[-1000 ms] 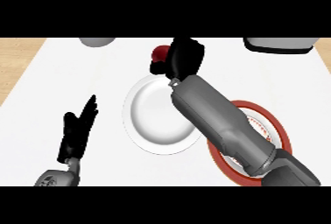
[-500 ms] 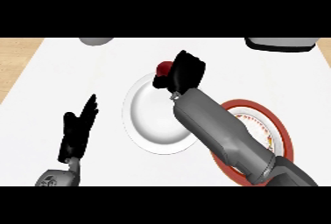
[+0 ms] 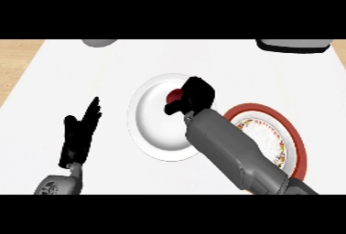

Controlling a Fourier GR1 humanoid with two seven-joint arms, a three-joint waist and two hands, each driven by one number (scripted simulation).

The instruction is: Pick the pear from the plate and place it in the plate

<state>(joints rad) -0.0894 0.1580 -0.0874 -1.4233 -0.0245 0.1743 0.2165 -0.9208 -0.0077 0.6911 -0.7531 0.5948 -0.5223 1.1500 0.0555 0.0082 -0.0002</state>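
right hand point(image 3: 194, 97): fingers curled round dark red rounded pear point(image 3: 175, 95), over plain white round plate point(image 3: 154, 132)
red-rimmed patterned plate point(image 3: 292, 137): right of that hand's forearm
left hand point(image 3: 79, 135): spread, resting lower left

The right hand point(image 3: 194, 97) is drawing back toward the robot, its fingers curled round the red pear point(image 3: 176, 95). A second ago it was holding the pear beyond the far rim of the white plate point(image 3: 152, 132); half a second ago it was crossing that rim; now hand and pear are showing over the plate's upper right part, inside the rim. The forearm is pulling back with it and is now covering more of the white plate's right edge and less of the red-rimmed plate point(image 3: 297, 146). The pear is showing less, mostly hidden behind the fingers.
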